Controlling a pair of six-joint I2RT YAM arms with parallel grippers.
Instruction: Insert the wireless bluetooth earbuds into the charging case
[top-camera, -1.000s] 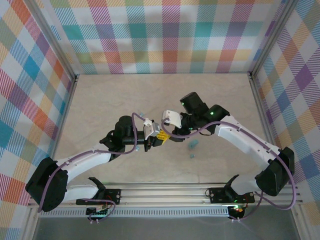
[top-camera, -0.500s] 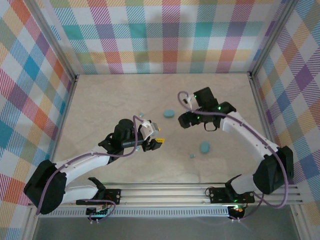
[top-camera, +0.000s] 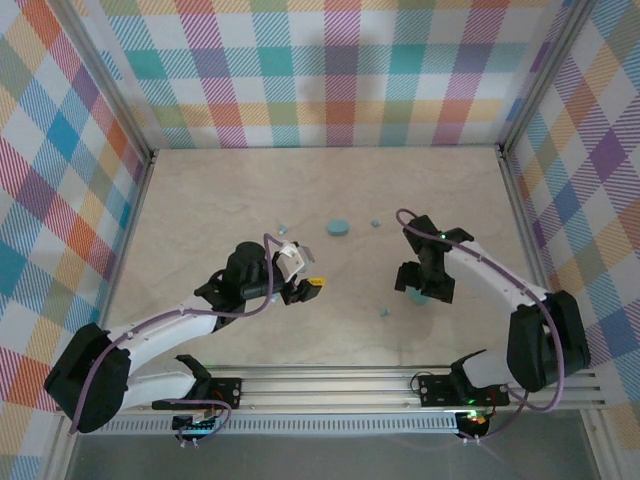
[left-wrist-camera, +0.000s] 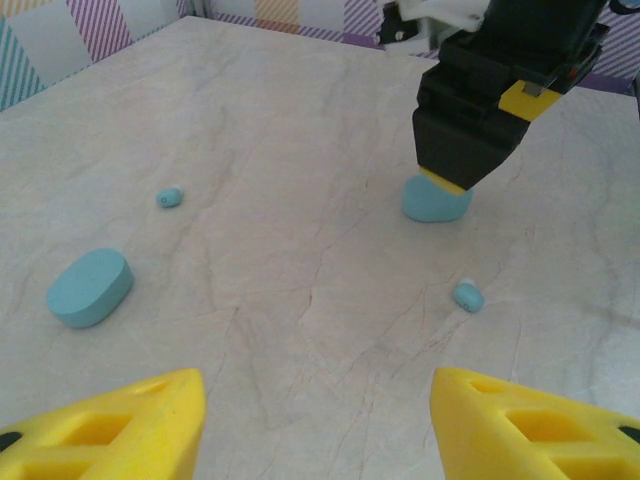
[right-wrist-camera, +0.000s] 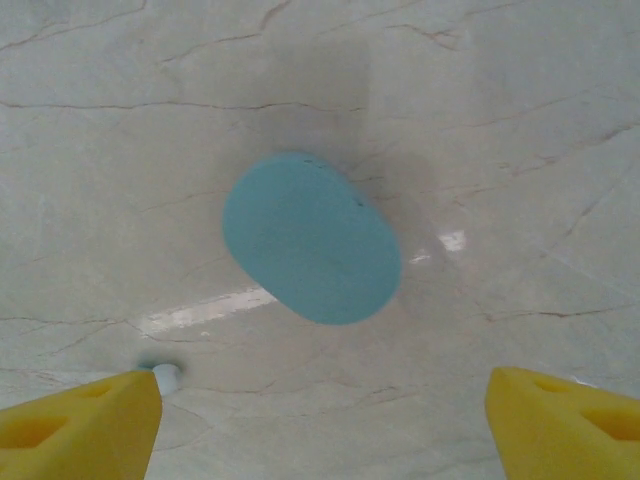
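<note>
- The left jaws are held apart with nothing between them; their yellow fingertips (left-wrist-camera: 120, 425) sit at the lower corners of the left wrist view, over bare desk (top-camera: 230, 190).
- The right jaws are spread wide and pointed down over a teal charging case (right-wrist-camera: 310, 250), which lies flat at the near right of the desk and is not clamped.
- The right fingertips do not touch that case.
- A second teal case (top-camera: 339, 227) is seen lying flat towards the far middle, well apart from both arms.
- One earbud (top-camera: 384, 313) lies on the desk just near and left of the right-hand case.
- A second earbud (top-camera: 376, 223) lies near the right of the far case.
- A third earbud (top-camera: 283, 228) lies to that case's left.
- Four earbuds are seen outside the cases, one beneath the left arm.
</note>
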